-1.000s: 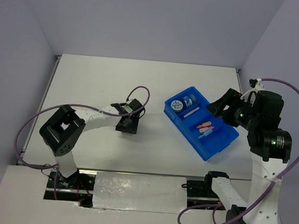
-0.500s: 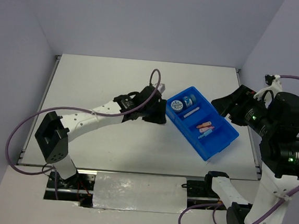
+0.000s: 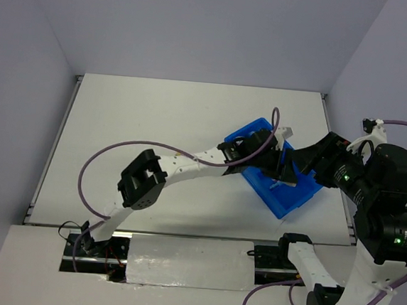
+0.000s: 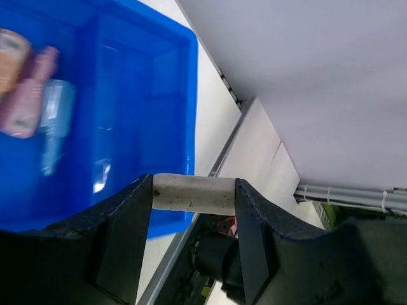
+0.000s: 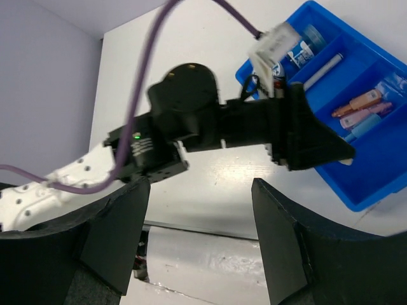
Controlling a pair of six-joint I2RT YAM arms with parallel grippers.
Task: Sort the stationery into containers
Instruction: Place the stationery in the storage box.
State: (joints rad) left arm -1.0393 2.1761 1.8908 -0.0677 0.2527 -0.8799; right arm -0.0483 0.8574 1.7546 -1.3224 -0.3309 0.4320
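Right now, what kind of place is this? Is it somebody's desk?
Probably a robot test bench, not a desk: a left arm and a right arm stand at the edge of a white table with a blue tray on it, and blank walls box it in.

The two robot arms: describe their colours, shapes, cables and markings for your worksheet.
The left arm has a white link dotted with small holes and blocky black joints. The right arm is also white and black, with small green lights on its housings. A purple cable loops along each. The fingers are black and wedge-shaped.
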